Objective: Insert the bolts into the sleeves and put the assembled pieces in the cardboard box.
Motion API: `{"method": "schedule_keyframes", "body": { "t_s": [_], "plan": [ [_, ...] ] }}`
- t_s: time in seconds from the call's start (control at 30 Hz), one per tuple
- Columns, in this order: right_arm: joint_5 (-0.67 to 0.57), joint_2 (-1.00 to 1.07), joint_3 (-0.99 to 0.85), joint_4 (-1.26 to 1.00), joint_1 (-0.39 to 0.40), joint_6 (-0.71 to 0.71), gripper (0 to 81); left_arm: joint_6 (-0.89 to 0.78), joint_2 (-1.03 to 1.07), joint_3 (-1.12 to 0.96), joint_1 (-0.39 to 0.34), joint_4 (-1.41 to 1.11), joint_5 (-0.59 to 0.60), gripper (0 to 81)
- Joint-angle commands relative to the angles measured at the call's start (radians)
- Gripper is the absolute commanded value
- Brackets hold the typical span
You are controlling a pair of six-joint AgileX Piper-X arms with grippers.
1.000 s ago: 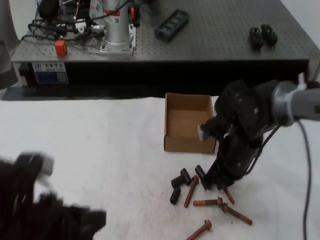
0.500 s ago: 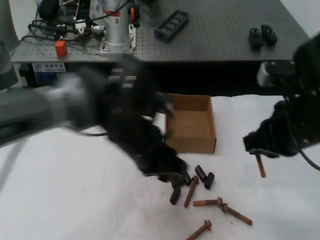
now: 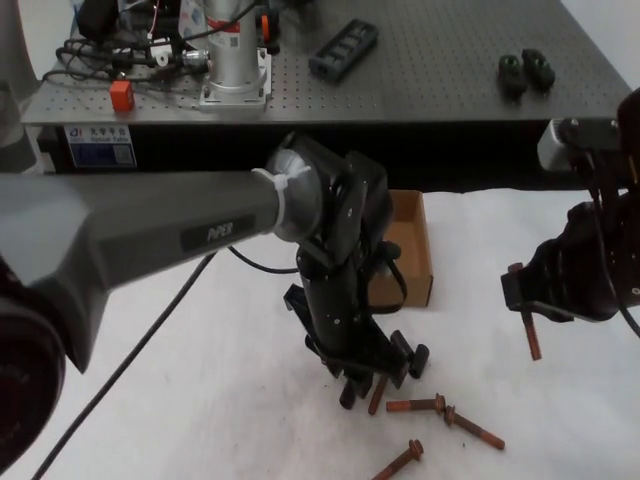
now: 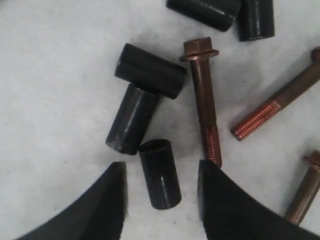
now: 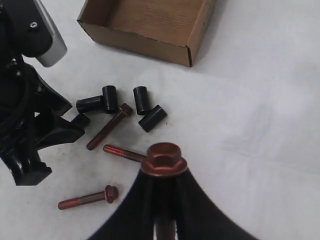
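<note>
Left fingers (image 4: 102,210) stand open on either side of one black sleeve (image 4: 160,175) in the cluster at the lower middle of the high view. The right fingers (image 5: 132,207) are closed on a copper bolt (image 5: 164,159) at the right of that view. No bolt sits in a sleeve yet and nothing assembled shows in the cardboard box (image 5: 135,42); the other sleeves (image 4: 132,119) and loose bolts (image 3: 410,405) lie on the tabletop (image 3: 220,430) just below it, so the task looks barely begun.
</note>
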Motion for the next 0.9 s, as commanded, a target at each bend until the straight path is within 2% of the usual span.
{"method": "schedule_keyframes", "body": {
  "t_s": [0.0,0.3,0.37,0.47,0.7,0.8,0.87],
  "plan": [
    [-0.013,-0.011,-0.001,-0.005,-0.002,0.000,1.3,0.008,-0.001,-0.011,-0.002,0.000,-0.014,33.0],
    [-0.013,-0.011,-0.001,-0.005,-0.002,0.000,1.3,0.000,0.034,-0.011,-0.002,-0.007,-0.011,30.9],
    [-0.012,-0.011,-0.001,-0.005,-0.002,0.008,1.3,0.011,0.034,-0.011,-0.002,-0.003,-0.011,23.3],
    [-0.012,-0.011,-0.001,-0.008,-0.002,0.007,1.3,0.011,0.031,-0.017,-0.002,0.021,-0.010,1.0],
    [-0.089,-0.085,0.011,-0.191,-0.002,0.095,1.3,0.008,-0.128,0.014,0.008,0.031,-0.010,0.7],
    [-0.206,-0.143,0.072,-0.433,-0.002,0.249,1.3,-0.015,-0.301,0.161,0.009,-0.152,0.032,0.7],
    [-0.306,-0.170,0.143,-0.656,0.002,0.390,1.3,-0.017,-0.440,0.324,0.009,-0.375,0.133,0.7]
  ]
}}
